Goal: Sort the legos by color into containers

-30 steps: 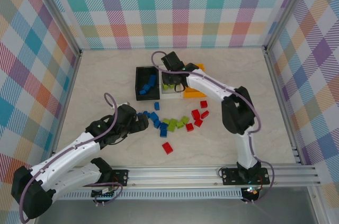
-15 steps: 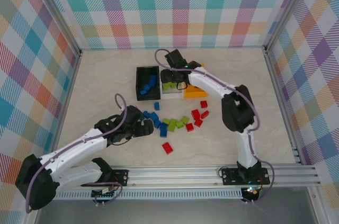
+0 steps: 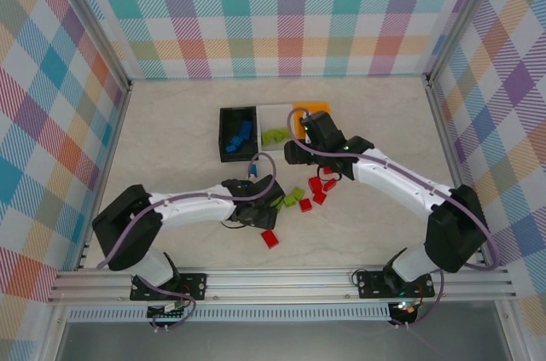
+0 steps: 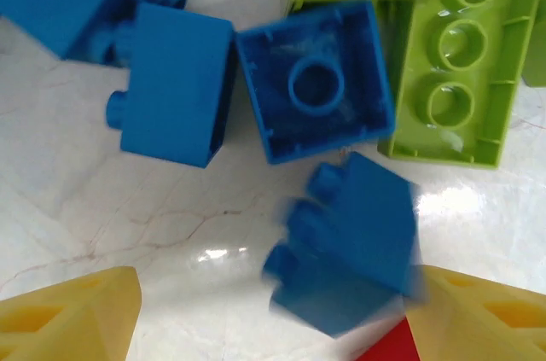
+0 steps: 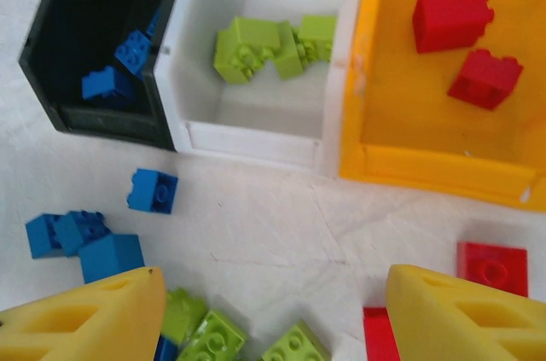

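Marbled tabletop (image 3: 171,122) fenced by plaid walls. At left, left gripper (image 4: 273,318) low over the loose legos (image 3: 294,199), fingers (image 4: 72,318) spread wide, a blurred blue brick (image 4: 345,246) lying between them, not yet pinched. Just ahead of it, an upturned blue block (image 4: 316,88), hollow side up, with a green brick (image 4: 448,79) touching its right side. Probably light, rigid and slick. Best taken across two flat sides, not over the studs, else likely to skate on the glossy top. Beyond both hands, black bin (image 5: 111,122) holding blue, white bin (image 5: 256,139) holding green, orange bin (image 5: 435,169) holding two red. Right gripper (image 5: 273,318) open and empty just short of the bins, a red brick (image 5: 490,269) just beyond its right finger. Wrist views for stud detail and bin contents, too small to read from overhead. Overhead view for the whole spread.
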`<action>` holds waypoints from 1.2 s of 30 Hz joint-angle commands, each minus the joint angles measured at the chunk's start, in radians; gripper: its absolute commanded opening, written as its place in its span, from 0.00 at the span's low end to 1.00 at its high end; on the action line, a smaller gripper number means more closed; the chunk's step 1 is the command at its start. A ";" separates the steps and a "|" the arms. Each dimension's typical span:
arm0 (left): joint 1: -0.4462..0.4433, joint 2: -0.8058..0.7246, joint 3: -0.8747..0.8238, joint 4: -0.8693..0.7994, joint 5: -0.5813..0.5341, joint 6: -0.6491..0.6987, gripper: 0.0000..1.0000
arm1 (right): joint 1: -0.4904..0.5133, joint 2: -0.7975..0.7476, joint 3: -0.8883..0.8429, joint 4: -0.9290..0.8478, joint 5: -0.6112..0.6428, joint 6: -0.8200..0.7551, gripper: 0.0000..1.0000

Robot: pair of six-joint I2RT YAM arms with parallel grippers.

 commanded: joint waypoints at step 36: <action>0.279 -0.166 0.274 -0.159 -0.188 0.131 0.33 | -0.004 -0.089 -0.088 0.049 0.041 0.033 0.69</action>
